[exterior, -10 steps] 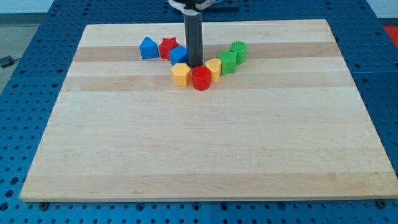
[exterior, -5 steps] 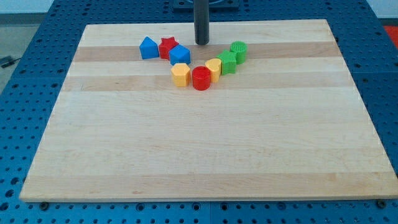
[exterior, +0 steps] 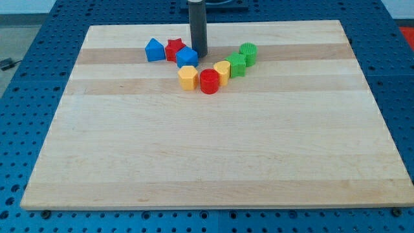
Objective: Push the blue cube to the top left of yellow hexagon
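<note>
Rod tip (exterior: 198, 54) down on board, bare, holding nothing, just beside blue cube (exterior: 187, 57) on its right edge, contact hard to tell. Blue cube touching red star (exterior: 174, 48) at upper left, blue house-shaped block (exterior: 154, 50) further left. Yellow hexagon (exterior: 187, 77) just below cube. Red cylinder (exterior: 209, 81), yellow block (exterior: 222, 71), green block (exterior: 237, 64), green cylinder (exterior: 248, 53) chained up toward right. All on wooden board (exterior: 213, 149)
</note>
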Robot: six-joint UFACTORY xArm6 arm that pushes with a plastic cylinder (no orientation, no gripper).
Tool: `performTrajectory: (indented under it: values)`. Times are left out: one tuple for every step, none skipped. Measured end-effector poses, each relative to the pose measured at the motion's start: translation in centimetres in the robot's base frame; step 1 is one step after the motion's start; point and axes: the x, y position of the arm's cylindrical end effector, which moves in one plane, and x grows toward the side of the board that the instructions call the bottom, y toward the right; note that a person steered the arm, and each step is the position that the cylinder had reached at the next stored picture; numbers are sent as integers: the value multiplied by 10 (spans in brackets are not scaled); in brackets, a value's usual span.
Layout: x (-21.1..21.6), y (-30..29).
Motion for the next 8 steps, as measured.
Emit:
performTrajectory:
  values:
    - [4,-3]
    - [5,-5]
    - [6,-7]
    - [9,-9]
    - [16,-9]
    - [25,-9]
    - [30,-9]
    - [35,-9]
